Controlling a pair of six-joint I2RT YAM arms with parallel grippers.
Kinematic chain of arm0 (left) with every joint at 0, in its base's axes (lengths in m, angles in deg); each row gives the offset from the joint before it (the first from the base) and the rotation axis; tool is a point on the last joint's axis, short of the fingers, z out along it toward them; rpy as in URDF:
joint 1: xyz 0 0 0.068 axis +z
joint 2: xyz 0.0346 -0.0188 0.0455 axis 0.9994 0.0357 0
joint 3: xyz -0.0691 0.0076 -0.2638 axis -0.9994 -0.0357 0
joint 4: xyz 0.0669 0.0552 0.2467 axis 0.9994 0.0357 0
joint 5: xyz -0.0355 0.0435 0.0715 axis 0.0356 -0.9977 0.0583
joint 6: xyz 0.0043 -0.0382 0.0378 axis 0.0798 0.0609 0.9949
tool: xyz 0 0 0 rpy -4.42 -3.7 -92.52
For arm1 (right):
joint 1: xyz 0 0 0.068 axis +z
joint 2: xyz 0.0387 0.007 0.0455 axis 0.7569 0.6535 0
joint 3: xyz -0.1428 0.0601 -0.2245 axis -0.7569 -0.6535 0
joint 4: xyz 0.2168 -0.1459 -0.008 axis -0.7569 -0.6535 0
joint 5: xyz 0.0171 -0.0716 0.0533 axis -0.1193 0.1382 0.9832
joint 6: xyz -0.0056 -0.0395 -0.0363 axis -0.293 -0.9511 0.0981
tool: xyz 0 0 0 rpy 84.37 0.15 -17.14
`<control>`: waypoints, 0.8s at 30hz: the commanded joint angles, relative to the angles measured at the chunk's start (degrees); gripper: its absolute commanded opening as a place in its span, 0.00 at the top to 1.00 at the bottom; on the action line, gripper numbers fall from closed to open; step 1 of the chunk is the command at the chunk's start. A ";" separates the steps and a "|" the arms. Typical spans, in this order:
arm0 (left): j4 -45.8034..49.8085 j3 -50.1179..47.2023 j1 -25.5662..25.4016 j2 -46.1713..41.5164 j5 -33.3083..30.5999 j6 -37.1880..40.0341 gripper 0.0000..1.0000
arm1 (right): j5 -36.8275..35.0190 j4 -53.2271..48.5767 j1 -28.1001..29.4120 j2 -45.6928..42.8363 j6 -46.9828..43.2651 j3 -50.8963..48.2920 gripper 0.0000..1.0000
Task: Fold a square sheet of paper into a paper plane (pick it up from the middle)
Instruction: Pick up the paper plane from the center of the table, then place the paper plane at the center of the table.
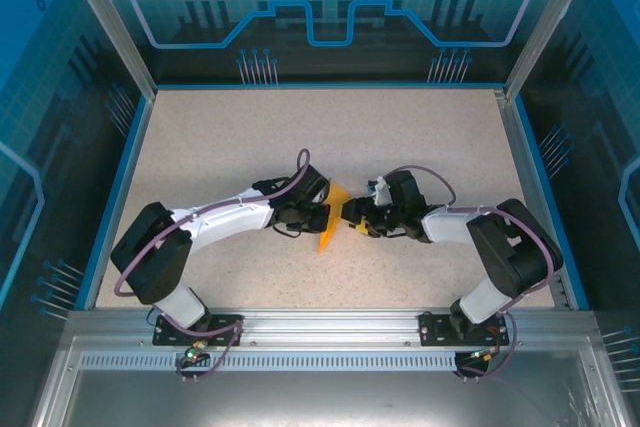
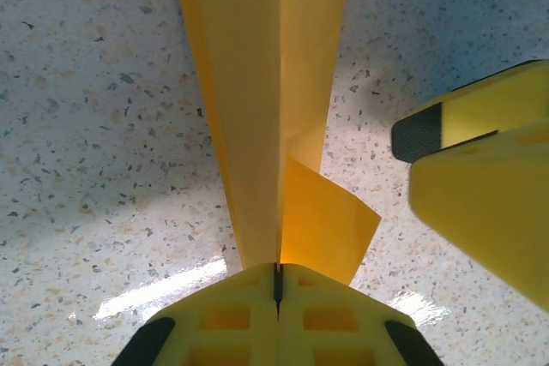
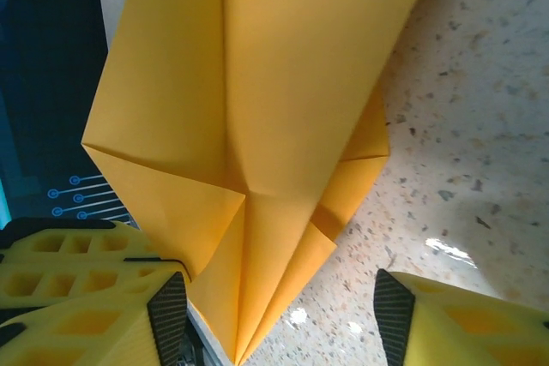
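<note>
the paper (image 1: 333, 219), already folded to a narrow creased wedge, sits over the middle of the bench (image 1: 220, 137) between the two tools; whether it rests on the bench or hangs just above it i cannot tell. the left tool (image 2: 277, 273), at the paper's 9 o'clock in the top view, is clenched on the paper, its fingers meeting with the layers pinched between them. the right tool (image 3: 279, 319), at 3 o'clock, is released: its pads (image 3: 169, 310) stand apart on either side of the pointed end. the step looks like a re-grip by the right tool for the next crease. to do it well, the left pinch should be firm so the layers do not slip, and the right tool should close square across the centre crease near the tip, not on the loose flap (image 2: 330, 225) at 5 o'clock in the left wrist view; a skewed bite would likely twist the wings. no brand, label or writing can be read on paper or tools.
</note>
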 commanded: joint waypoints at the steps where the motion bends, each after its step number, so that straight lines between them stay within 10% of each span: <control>1: -2.10 -1.45 1.38 -3.24 3.61 -1.96 1.00 | 0.90 4.84 1.19 1.42 3.16 0.54 0.36; 24: -4.58 -4.04 2.97 -6.00 5.64 -3.21 1.00 | 3.25 20.38 3.56 4.68 15.34 -1.30 0.29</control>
